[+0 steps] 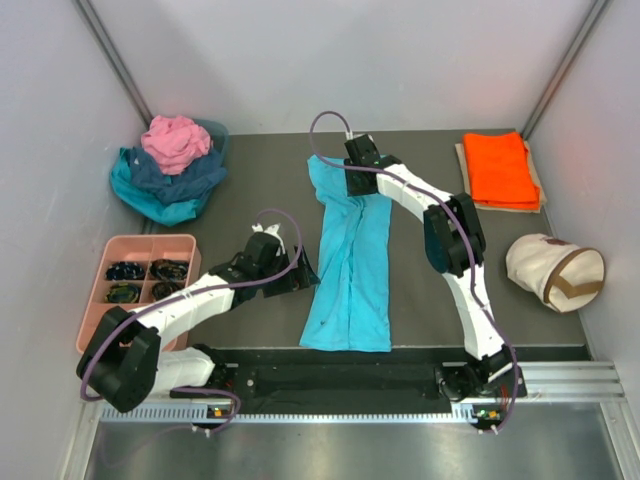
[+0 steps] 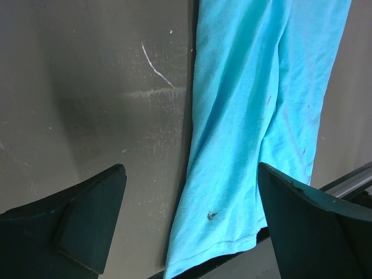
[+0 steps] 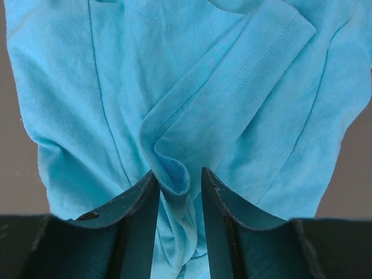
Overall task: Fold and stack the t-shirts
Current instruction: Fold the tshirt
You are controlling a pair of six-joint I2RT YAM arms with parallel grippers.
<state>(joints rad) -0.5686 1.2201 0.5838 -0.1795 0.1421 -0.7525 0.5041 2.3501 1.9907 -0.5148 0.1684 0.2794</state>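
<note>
1 turquoise shirt (image 1: pixel 352 270) lies as a strip on the table (image 1: pixel 260 170); right claw (image 3: pixel 177 180), part open, is about to pinch its far end, probably to fold it nearward; left claw (image 2: pixel 190 168) hovers wide open by its near-left edge.

The turquoise t-shirt (image 1: pixel 350 270) is soft, matt knit cloth with stitched hems, and it has a small dark speck near its lower edge. The surface (image 1: pixel 250 190) under it is dark grey and matt, scuffed with pale scratches and smears. The fingers (image 2: pixel 87 221) of the left gripper (image 2: pixel 190 174) look like dark, matt moulded plastic, a little chipped along the edges. The orange t-shirt (image 1: pixel 498 168) is smooth matt cloth. The pink t-shirt (image 1: pixel 175 142) is soft and crumpled. The bag (image 1: pixel 552 270) is coarse cream canvas with a brown strap. The tray (image 1: pixel 145 241) is smooth pink plastic. The rail (image 1: pixel 350 411) is pale ribbed metal with a dull sheen.
</note>
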